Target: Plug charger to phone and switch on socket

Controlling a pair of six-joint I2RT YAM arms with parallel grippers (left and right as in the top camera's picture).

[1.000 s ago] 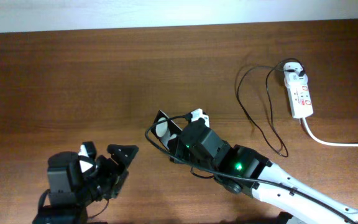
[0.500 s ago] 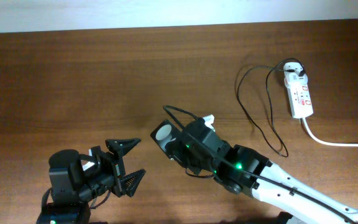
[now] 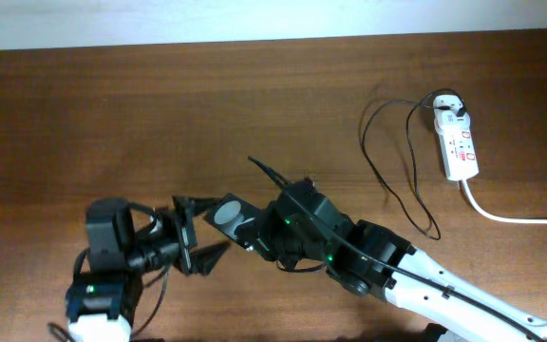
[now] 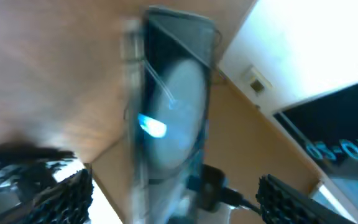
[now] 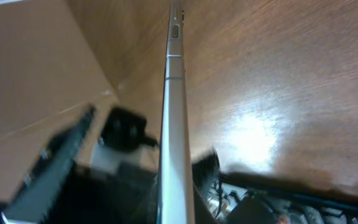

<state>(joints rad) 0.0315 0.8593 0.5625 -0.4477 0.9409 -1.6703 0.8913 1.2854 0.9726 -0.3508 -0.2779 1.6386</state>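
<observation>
The phone (image 3: 228, 213) is a black slab with a pale round spot, held tilted above the table in my right gripper (image 3: 257, 234), which is shut on it. In the right wrist view the phone (image 5: 175, 106) shows edge-on between the jaws of my right gripper (image 5: 176, 193). My left gripper (image 3: 200, 244) is open, its fingers on either side of the phone's left end and apart from it. In the left wrist view the phone (image 4: 173, 106) is blurred between the fingers (image 4: 48, 196). The charger cable (image 3: 387, 176) lies loose at the right, running from its white adapter (image 3: 452, 112) in the socket strip (image 3: 460, 150).
The strip's thick white cord (image 3: 516, 218) runs off the right edge. The charger cable's bend lies on the table near my right arm (image 3: 416, 275). A thin black arm cable (image 3: 269, 173) loops above the right wrist.
My right gripper has carried the phone left and tilted it further. My left gripper has swung up and right, so its open fingers now flank the phone.
</observation>
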